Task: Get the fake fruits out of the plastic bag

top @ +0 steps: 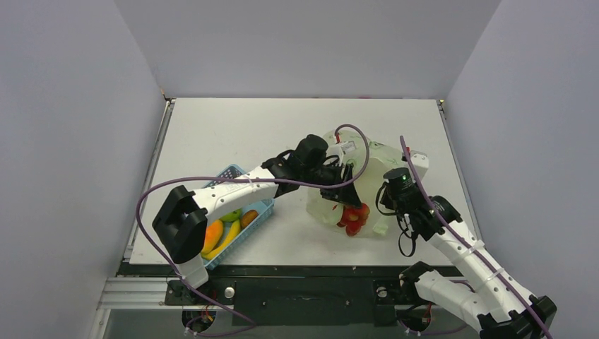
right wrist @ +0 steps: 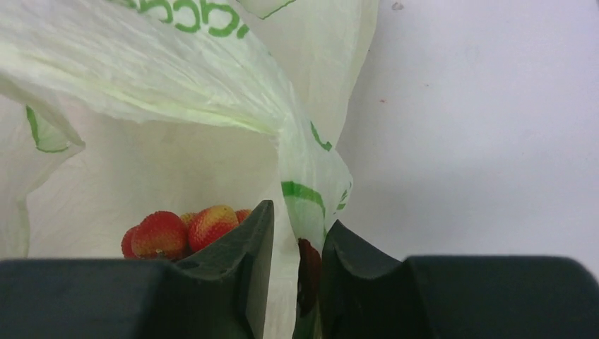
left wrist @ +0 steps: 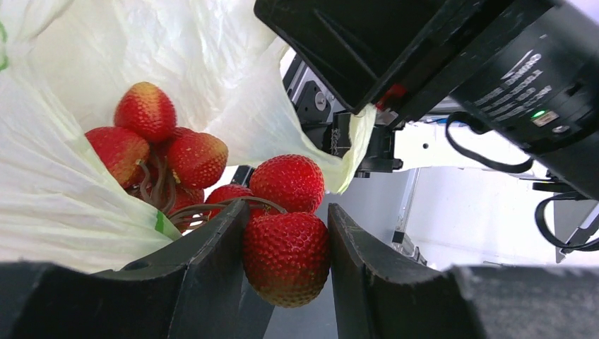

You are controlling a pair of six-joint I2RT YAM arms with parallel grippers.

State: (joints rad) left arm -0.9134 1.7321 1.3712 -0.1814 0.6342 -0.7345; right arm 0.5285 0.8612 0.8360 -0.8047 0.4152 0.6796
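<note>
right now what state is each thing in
plastic bag, lying crumpled, mouth open
berry cluster, at the bag's mouth, one berry pinched
left gripper, shut on a berry of the cluster
right gripper, jaws astride the bag's edge, grip unclear
blue basket, holding fruit

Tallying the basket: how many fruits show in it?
4: green fruit beside the left arm, small orange fruit beside it, large orange fruit nearest the arm bases, yellow banana between. The arm may hide more.

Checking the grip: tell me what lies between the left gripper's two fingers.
One strawberry of the berry cluster, pinched by the left gripper and touching both jaws; the left wrist view shows it.
</note>
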